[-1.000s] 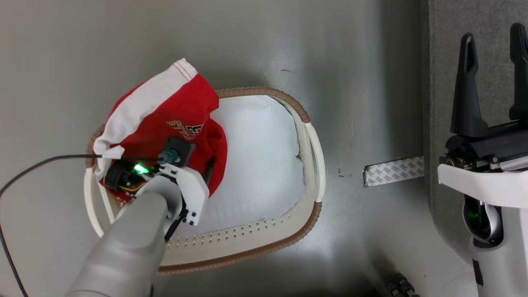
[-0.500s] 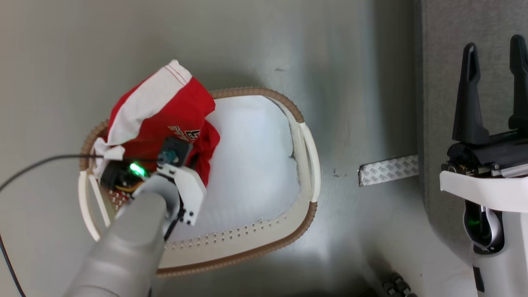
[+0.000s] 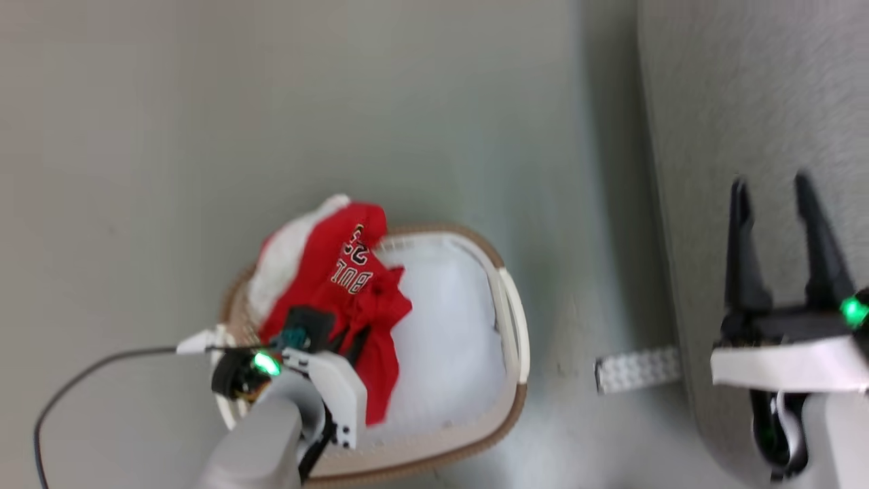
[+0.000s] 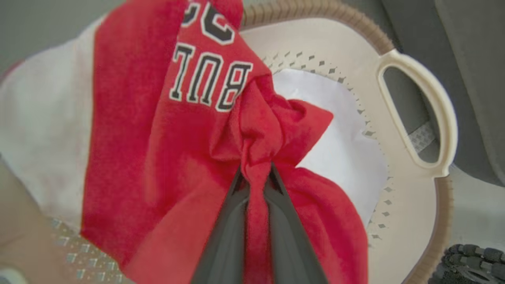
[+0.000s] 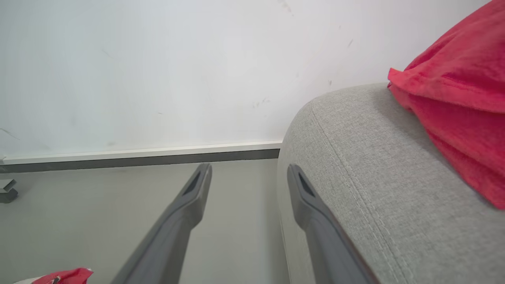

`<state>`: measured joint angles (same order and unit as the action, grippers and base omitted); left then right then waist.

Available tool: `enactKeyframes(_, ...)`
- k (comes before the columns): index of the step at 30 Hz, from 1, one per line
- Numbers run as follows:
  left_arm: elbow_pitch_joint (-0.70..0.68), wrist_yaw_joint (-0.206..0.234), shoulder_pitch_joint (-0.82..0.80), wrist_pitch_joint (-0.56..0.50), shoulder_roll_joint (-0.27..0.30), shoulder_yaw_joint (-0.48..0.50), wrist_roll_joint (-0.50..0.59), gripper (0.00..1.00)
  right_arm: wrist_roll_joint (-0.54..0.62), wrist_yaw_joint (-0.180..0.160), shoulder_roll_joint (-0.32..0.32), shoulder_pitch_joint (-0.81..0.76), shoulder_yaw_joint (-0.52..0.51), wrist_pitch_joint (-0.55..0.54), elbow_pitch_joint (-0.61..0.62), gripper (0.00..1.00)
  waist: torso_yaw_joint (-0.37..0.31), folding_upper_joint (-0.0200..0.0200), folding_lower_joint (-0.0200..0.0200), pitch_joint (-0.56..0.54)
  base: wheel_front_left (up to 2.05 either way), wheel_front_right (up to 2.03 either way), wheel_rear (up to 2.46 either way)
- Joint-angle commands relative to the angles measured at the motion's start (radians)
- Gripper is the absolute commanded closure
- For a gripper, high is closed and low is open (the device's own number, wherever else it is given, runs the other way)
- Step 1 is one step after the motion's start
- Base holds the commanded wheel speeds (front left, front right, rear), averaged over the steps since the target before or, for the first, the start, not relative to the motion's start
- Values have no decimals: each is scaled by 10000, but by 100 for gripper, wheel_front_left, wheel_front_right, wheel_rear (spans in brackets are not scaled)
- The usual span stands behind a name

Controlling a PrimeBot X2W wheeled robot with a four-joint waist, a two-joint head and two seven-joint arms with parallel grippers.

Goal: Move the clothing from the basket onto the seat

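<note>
Remaining: the lettered garment (image 4: 205, 118) has not yet left the basket (image 3: 517, 326). It lies bunched over the left half, with its white-banded part draped on the far rim.
Done: the other garment (image 5: 453, 118) lies on the seat (image 5: 375, 177), near its rounded edge.
Progress, judged: about half; one carry and one release are left.
Not for moving: a white cloth (image 3: 448, 319) lines the bottom of the basket.
Left gripper (image 4: 255, 173): fingers pinched together on a twisted fold of the lettered garment; the grip looks firm.
Left arm: the forearm comes up from the lower left of the head view. The wrist is over the basket's near-left rim and the fingers point down into the fabric.
Right gripper (image 3: 772, 182): fingers apart, empty.
Right arm: held over the seat's edge, well apart from the basket, fingers pointing away from the robot.
</note>
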<state>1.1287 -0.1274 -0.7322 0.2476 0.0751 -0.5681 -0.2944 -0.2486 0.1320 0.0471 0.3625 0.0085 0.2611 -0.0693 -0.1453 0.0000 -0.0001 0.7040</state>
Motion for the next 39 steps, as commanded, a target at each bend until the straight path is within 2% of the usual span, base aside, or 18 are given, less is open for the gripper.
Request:
enactKeyframes(1,-138,-32,297,72,-22,55,-237,100,13,-26,31,-308,-28,30,-149,0,413,0,1,-1548,0,0,0)
enactKeyframes(9,-1171,-13,1577,165,-90,382,-1015,100,265,-24,32,-1738,-284,30,-865,0,829,0,1,-3982,0,0,0)
enactKeyframes(22,-3242,728,2888,-155,194,679,-1467,100,551,-26,34,-3564,-573,30,-1426,0,1343,0,1,-6757,0,0,0)
enactKeyframes(31,-5583,1324,3339,-908,966,963,-1580,100,415,-26,33,-4120,-330,30,-1453,0,1381,0,1,-7589,0,0,0)
enactKeyframes(39,-6975,1732,3353,-1598,1500,1103,-1566,100,532,-26,33,-4266,-55,30,-1559,0,1275,0,1,-8016,0,0,0)
